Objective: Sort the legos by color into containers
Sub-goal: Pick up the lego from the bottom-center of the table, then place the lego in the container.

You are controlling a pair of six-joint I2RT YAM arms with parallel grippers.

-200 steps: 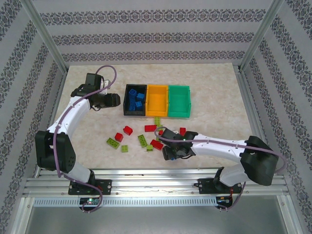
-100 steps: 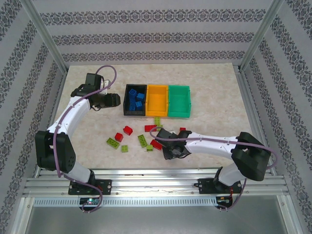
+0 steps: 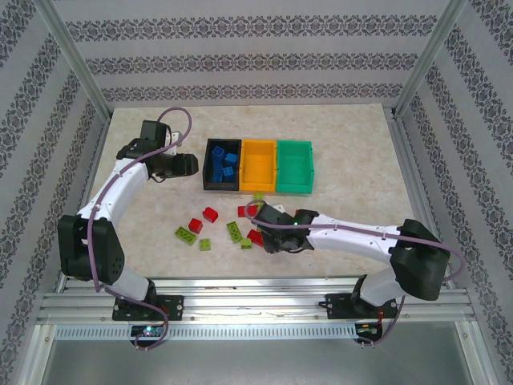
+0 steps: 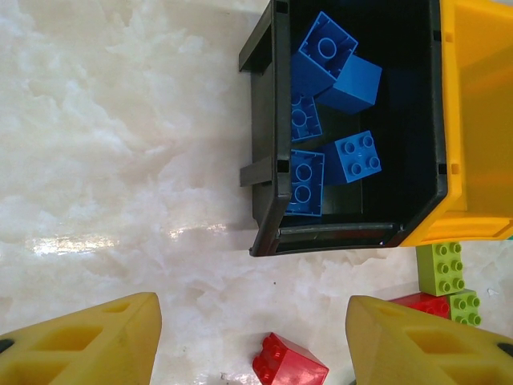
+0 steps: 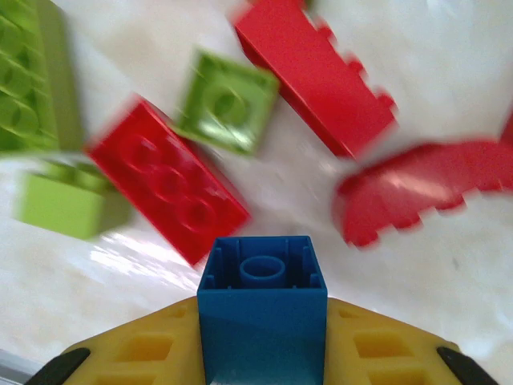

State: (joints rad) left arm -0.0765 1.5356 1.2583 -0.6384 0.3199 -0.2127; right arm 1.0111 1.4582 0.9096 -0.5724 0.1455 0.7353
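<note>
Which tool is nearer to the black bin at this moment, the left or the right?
Left. The left tool sits open just left of the black bin. The right tool is farther, among the loose bricks, shut on a blue brick.

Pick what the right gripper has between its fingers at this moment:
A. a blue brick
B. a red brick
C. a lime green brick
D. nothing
A: the right wrist view shows a blue brick clamped in the right gripper, which presses against both of its sides.
</note>
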